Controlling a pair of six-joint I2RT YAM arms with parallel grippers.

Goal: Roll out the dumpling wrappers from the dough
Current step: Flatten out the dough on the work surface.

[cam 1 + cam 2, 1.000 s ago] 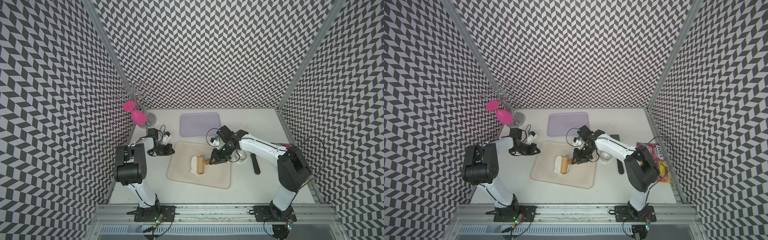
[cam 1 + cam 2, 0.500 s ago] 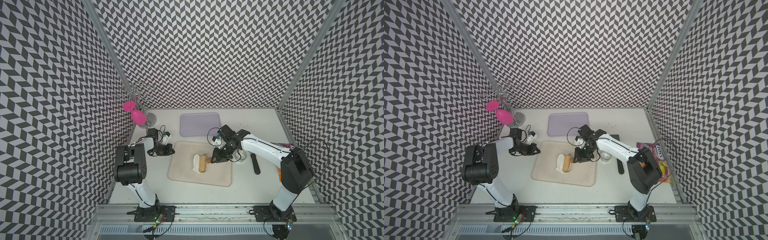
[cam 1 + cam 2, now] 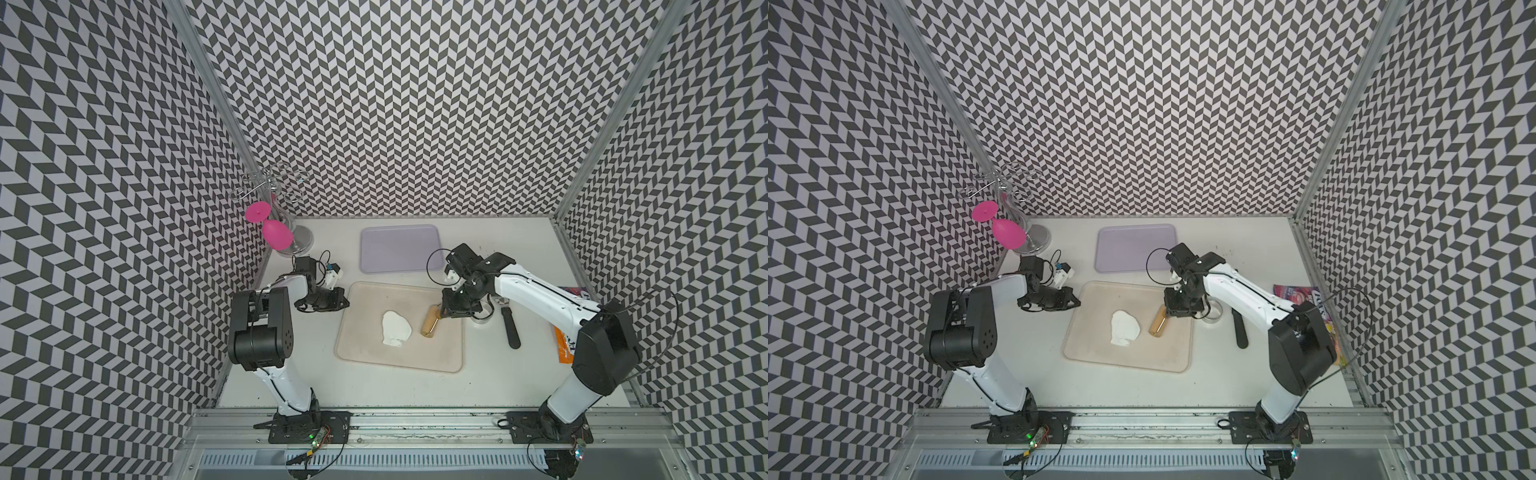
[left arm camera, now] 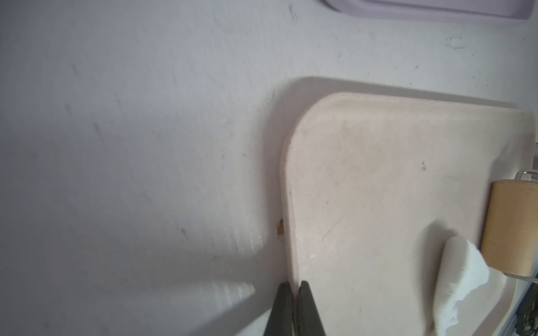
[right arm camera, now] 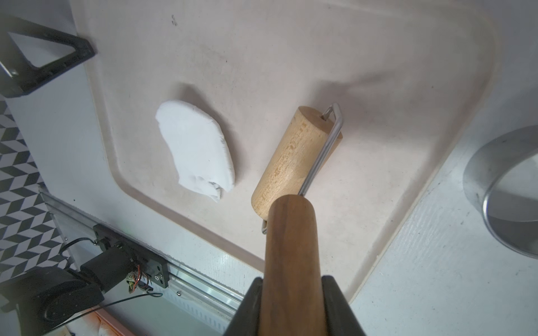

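White dough (image 3: 396, 328), a thin irregular sheet, lies near the middle of the beige tray (image 3: 361, 353). Right fingers (image 5: 337, 308) clamp the dark handle of the wooden roller (image 5: 291, 157), drum just beside the dough without touching it, apparently poised for a pass. Left fingers (image 4: 281, 314) are pinched shut on the tray rim, probably to keep it from sliding
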